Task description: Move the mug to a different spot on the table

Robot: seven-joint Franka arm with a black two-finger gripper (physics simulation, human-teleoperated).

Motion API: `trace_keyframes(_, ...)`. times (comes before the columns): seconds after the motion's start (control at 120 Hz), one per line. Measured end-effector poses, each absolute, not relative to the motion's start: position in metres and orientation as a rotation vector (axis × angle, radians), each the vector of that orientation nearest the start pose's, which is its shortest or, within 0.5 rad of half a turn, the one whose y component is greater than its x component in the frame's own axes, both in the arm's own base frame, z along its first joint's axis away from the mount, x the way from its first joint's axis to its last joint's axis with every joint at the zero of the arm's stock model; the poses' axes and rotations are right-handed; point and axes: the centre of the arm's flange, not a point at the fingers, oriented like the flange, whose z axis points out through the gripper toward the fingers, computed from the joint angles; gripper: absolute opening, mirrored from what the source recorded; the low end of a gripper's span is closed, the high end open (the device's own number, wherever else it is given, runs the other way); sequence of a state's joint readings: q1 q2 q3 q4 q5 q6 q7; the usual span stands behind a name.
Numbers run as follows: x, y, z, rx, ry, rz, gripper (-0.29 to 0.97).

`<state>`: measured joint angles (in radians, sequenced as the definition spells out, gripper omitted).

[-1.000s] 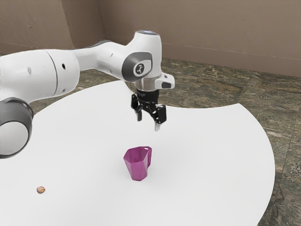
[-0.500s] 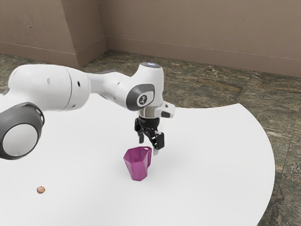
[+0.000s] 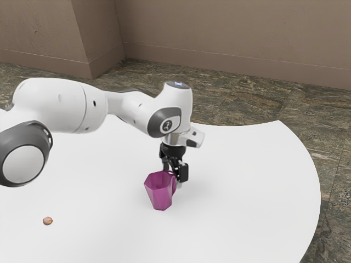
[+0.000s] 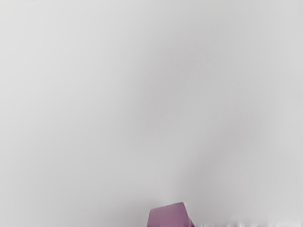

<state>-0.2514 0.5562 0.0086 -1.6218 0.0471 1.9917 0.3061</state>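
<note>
Here the purple mug [image 3: 160,194] stood upright on the white counter [image 3: 247,181], with a small brown crumb [image 3: 48,221] well apart from it toward the exterior view's left. The black claw [image 3: 175,174] hung spread, straddling the mug's rim at its handle side. Above the mug, the arm's grey joint bore a round emblem [image 3: 166,125], too small to read.

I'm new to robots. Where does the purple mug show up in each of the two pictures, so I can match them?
Exterior view: the purple mug stands upright near the middle of the white table, with the gripper at its rim.
Wrist view: the purple mug is the purple shape right beneath the gripper.
Shared landmark: the white table spreading around the mug.
</note>
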Motion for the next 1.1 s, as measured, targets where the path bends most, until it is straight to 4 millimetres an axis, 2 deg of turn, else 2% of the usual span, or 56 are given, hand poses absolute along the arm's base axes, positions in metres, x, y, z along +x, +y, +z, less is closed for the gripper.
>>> trace_keyframes(0.208, 0.638, -0.156, 0.285, -2.944, 0.937, 0.311, 0.68)
trace_keyframes(0.308, 0.638, -0.156, 0.286, -2.94, 0.959, 0.301, 0.64)
trace_keyframes(0.458, 0.639, -0.157, 0.288, -2.937, 0.985, 0.278, 0.51)
trace_keyframes(0.792, 0.641, -0.157, 0.293, -2.925, 1.024, 0.253, 0.11)
trace_keyframes(1.1, 0.636, -0.168, 0.295, -2.884, 1.037, 0.279, -0.01)
